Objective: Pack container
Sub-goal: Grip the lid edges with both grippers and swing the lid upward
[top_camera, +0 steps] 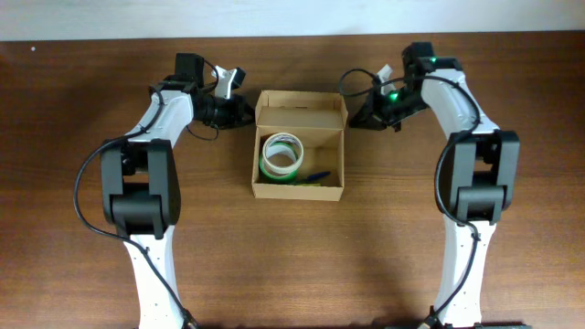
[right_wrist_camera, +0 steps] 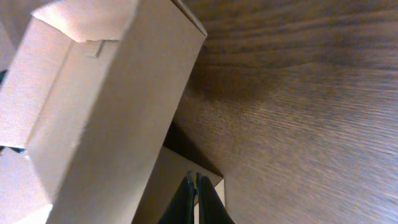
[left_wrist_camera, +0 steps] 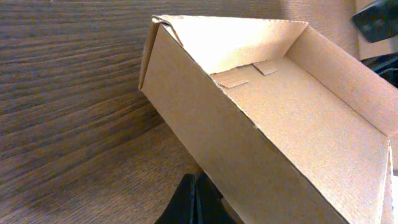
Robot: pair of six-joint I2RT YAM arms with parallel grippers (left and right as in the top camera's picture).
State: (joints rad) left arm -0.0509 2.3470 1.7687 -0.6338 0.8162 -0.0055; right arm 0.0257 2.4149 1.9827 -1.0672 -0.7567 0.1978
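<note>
**Light cardboard box at table centre, lid up, both tools closed at its back corners**

The wooden table point(top_camera: 384, 256) carries the box point(top_camera: 299, 191) at its centre, with the lid flap point(top_camera: 302, 102) standing open along the 12 o'clock edge. It is thin cardboard, so probably light, stiff at the corners and easily dented mid-wall. The flap's ends look the safest hold. Inside, tape rolls point(top_camera: 283, 153) lie toward 9 o'clock and a blue pen point(top_camera: 316, 175) toward 5 o'clock. The left gripper point(top_camera: 245, 111) sits off the box's 10 o'clock corner and the right gripper point(top_camera: 358, 117) off 2 o'clock. Both have their fingers pressed together, pinching nothing visible.
</note>
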